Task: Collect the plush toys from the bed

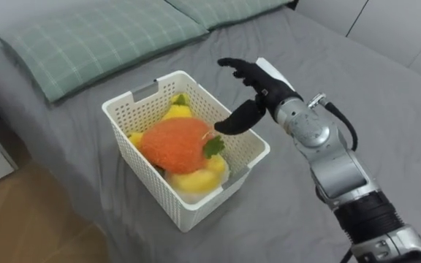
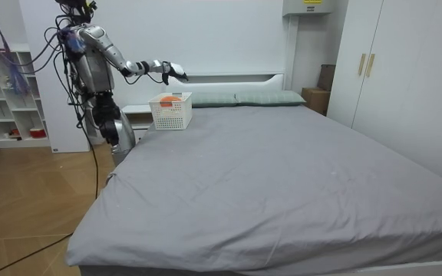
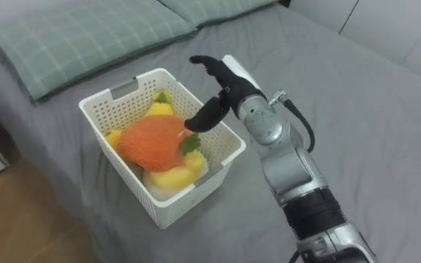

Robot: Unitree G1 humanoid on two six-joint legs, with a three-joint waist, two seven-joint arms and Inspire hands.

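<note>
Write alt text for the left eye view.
The robot's right hand, fingers open, hovers at the rim of a white basket on a grey bed. An orange plush toy and yellow toys lie inside; green checked pillows behind.

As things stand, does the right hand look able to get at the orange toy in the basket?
Probably yes: the right hand hangs open over the white basket, and the orange toy lies uppermost with nothing above it.

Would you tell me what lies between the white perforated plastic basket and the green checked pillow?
Only bare grey bedsheet lies between the white perforated plastic basket and the green checked pillow, as the left eye view shows.
</note>
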